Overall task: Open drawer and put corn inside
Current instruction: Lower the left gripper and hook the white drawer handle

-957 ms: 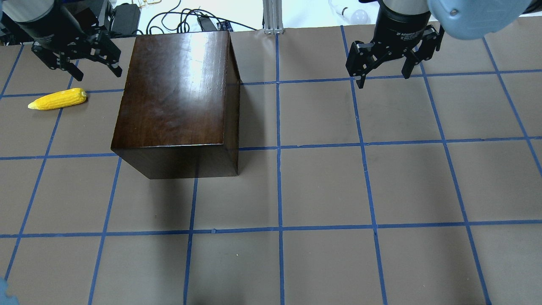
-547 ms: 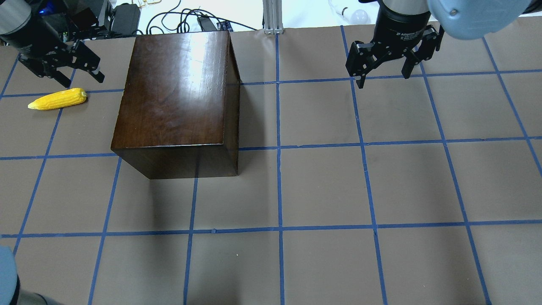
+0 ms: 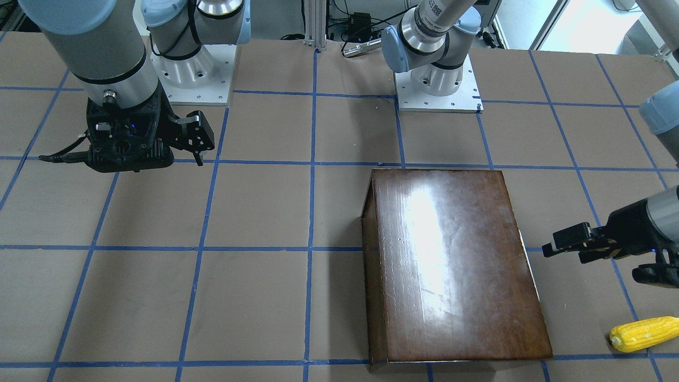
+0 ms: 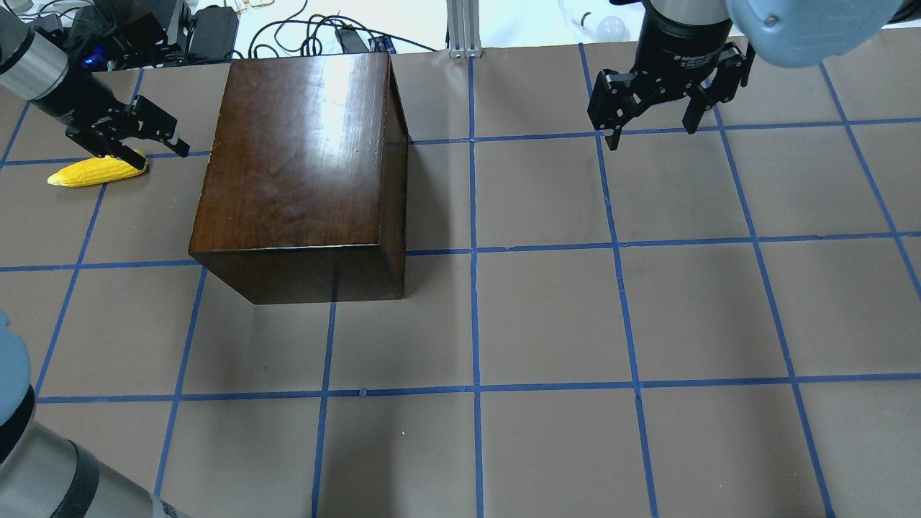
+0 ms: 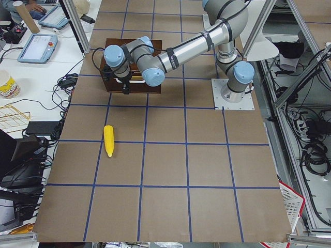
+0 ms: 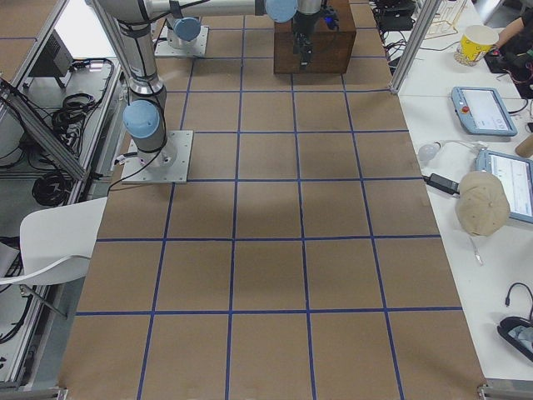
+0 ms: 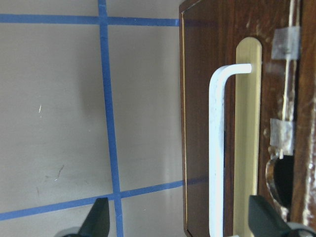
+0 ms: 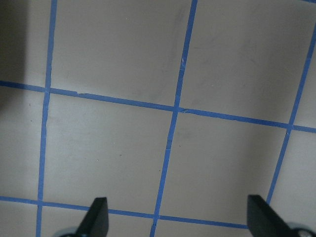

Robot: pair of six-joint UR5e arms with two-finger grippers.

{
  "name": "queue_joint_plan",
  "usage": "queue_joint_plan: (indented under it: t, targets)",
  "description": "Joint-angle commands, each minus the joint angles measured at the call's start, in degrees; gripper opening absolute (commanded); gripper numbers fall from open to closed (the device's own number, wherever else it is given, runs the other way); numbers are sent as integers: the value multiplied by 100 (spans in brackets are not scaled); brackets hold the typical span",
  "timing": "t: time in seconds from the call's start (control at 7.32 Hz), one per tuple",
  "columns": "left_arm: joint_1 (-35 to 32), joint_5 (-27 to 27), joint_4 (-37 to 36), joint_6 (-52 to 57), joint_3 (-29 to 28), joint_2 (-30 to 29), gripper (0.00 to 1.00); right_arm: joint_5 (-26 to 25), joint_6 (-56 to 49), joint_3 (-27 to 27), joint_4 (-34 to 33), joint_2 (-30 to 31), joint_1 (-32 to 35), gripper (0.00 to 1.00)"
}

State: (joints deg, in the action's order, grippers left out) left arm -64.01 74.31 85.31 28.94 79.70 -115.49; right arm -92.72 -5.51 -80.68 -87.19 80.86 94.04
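The glossy dark-brown box [image 4: 295, 158] stands on the table at left of centre in the top view, right of centre in the front view [image 3: 451, 265]. Its drawer is shut. The left wrist view shows the scuffed dark drawer front [image 7: 197, 123] with a white bar handle [image 7: 217, 148]. The yellow corn [image 4: 90, 171] lies on the table left of the box in the top view, right of it in the front view [image 3: 644, 333]. My left gripper [image 4: 162, 152] is open, pointing mostly down by the drawer front, just short of it and above the corn's blunt end. My right gripper [image 4: 651, 137] is open and empty over bare table.
Cables and power adapters [image 4: 216, 29] lie beyond the far table edge, next to an aluminium post [image 4: 460, 29]. The two arm bases [image 3: 437, 85] stand on the robot's side. Blue tape lines grid the brown table cover.
My left gripper has swung from pointing down behind the corn to tilting slightly, lower and nearer the box's left face. The right arm, box and corn have not moved.
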Motion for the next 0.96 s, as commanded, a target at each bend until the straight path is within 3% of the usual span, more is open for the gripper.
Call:
queue_joint_plan:
  t: [0.0,0.14,0.82]
  targets:
    - [-6,-31,-32,15,-7,-183,100,0,6,0,0,0,0,100]
    - [-32,-283,-23,-20,-7,-184,100,0,6,0,0,0,0,100]
    - [-32,-303,-32,314,19,-377,100,0,6,0,0,0,0,100]
